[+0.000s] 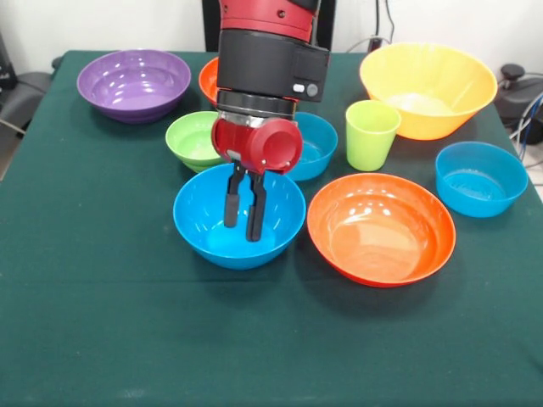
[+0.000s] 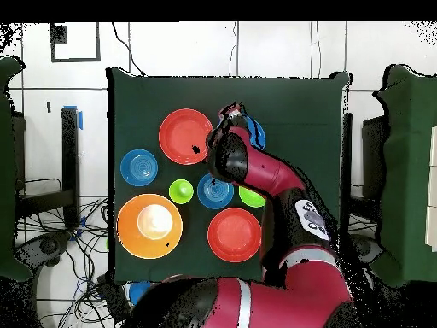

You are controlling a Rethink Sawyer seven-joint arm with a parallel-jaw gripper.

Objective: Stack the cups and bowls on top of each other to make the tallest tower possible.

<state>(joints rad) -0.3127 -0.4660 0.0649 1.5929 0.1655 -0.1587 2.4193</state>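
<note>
My gripper [image 1: 241, 231] hangs with its fingers [image 1: 255, 212] down above a blue bowl [image 1: 239, 216] at the table's middle. A narrow gap shows between the fingers, with nothing in it. Round it stand a small lime-green bowl [image 1: 193, 140], a second blue bowl [image 1: 316, 146], a red-orange bowl [image 1: 381, 227], the lime-green cup [image 1: 372, 134], a big orange bowl [image 1: 428, 87], a third blue bowl [image 1: 480, 178] and a purple bowl [image 1: 133, 83]. Another red-orange bowl [image 1: 209, 78] is half hidden behind the arm. Every bowl stands singly; no tower shows. In the overhead view the gripper [image 2: 230, 115] sits beside the red-orange bowl [image 2: 185, 136].
The dark green table [image 1: 102, 280] has bare cloth along its near side and left part. In the overhead view the arm [image 2: 273, 184] crosses the table and hides the purple bowl. Cables lie on the floor [image 2: 51, 231] beside the table.
</note>
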